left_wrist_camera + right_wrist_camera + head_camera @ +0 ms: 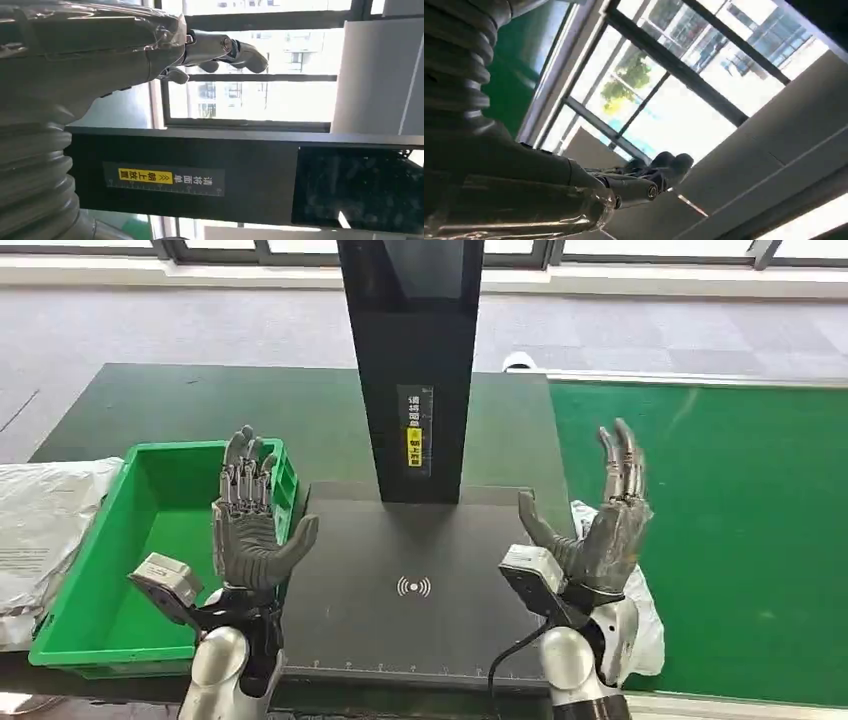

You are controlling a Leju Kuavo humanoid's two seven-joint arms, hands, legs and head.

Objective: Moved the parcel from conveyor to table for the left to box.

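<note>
Parcel in a soft white plastic bag [640, 615] lies on the green conveyor belt [720, 540] at four o'clock behind the empty, spread right hand [605, 530], looking light and slippery, best grabbed mid-bag, while the left hand [250, 530] is empty too.

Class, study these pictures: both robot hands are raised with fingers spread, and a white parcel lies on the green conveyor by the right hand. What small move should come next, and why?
Probably lower the right hand toward the white parcel on the green conveyor. Both it and the left hand are raised, open and hold nothing, and the parcel lies partly hidden behind the right arm, not yet on the dark table.
</note>
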